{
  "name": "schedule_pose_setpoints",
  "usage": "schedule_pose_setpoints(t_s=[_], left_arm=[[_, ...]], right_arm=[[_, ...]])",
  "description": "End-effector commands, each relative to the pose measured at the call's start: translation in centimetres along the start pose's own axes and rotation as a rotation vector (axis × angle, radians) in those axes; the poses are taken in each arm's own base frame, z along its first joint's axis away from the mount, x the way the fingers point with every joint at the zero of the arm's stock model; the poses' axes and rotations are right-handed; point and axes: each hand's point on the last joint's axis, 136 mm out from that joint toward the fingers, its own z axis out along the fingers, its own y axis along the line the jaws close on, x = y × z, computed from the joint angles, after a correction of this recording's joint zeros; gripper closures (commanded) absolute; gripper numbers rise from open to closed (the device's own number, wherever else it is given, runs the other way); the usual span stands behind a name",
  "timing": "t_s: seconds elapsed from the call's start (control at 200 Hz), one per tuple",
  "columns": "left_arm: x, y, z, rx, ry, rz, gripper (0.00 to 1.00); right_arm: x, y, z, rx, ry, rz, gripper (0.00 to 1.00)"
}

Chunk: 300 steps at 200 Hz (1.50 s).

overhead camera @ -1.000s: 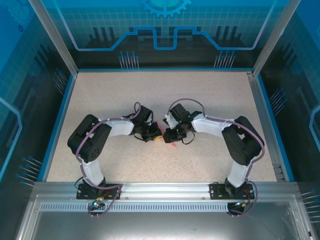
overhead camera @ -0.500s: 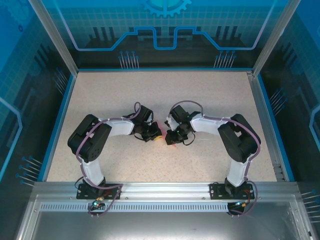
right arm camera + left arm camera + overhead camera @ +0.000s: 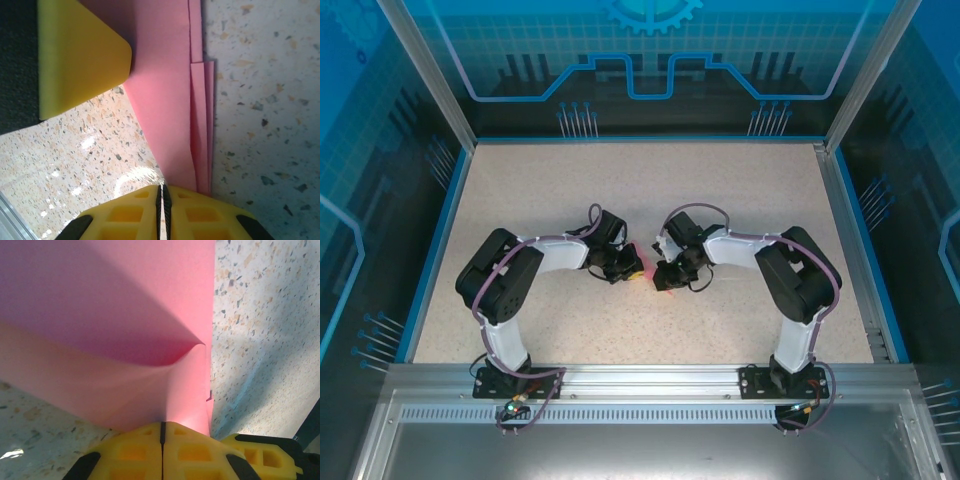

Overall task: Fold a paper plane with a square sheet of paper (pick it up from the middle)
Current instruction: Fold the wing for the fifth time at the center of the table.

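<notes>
The pink sheet of paper (image 3: 115,340) is folded into layers and lies on the speckled table. My left gripper (image 3: 162,432) is shut on it, and a raised fold runs away from the closed yellow fingers. In the right wrist view the paper (image 3: 167,90) is a narrow strip with stacked edges. It tapers down to my right gripper (image 3: 161,194), which is shut to a hairline, with the strip's end slipping under one finger. The left gripper's yellow finger (image 3: 82,55) rests on the strip's far end. From above, the left gripper (image 3: 632,268) and right gripper (image 3: 660,277) meet at mid-table.
The speckled table (image 3: 650,190) is ringed by a blue rim and glass walls (image 3: 650,60). Open tabletop lies behind and beside both arms. An aluminium rail (image 3: 650,385) with the two arm bases runs along the near edge.
My right gripper has slid a little right, away from the left gripper, and its elbow has swung in. Its jaws narrowed slightly. The left arm has not moved.
</notes>
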Motion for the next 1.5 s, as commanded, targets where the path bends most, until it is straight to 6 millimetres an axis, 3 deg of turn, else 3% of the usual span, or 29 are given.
schedule_pose_setpoints(t_s=[0.0,0.605,0.625,0.715,0.935,1.07,1.225,1.25,1.34,1.496], left_arm=[[0.6,5.9,1.1,-0.216,-0.002,-0.083,0.93],[0.6,7.0,1.0,-0.277,-0.007,-0.107,0.94],[0.6,7.1,1.0,-0.278,-0.006,-0.107,0.94],[0.6,7.0,1.0,-0.276,-0.006,-0.106,0.94],[0.5,6.7,0.9,-0.269,-0.005,-0.097,0.94],[0.5,6.5,0.9,-0.262,-0.003,-0.092,0.94],[0.4,6.1,0.8,-0.252,-0.001,-0.089,0.94],[0.5,6.1,0.9,-0.251,0.001,-0.088,0.94],[0.4,5.9,0.8,-0.247,0.002,-0.087,0.94],[0.4,5.8,0.8,-0.247,0.005,-0.077,0.94]], right_arm=[[2.9,-2.2,0.5,0.033,0.088,0.056,0.87],[5.4,-3.1,-0.4,0.002,0.119,0.074,0.88],[6.5,-3.5,-0.1,0.008,0.140,0.089,0.88],[7.1,-3.9,-0.2,0.004,0.141,0.109,0.89],[7.3,-4.1,-0.7,-0.049,0.110,0.148,0.90],[6.0,-2.9,-1.8,-0.082,0.055,0.124,0.90],[2.8,0.3,-3.8,-0.084,-0.043,0.040,0.88],[1.4,1.2,-4.3,-0.092,-0.075,0.020,0.87],[-0.3,2.3,-3.4,-0.088,-0.091,0.003,0.87],[-2.3,2.4,-1.6,-0.063,-0.087,0.017,0.87]])
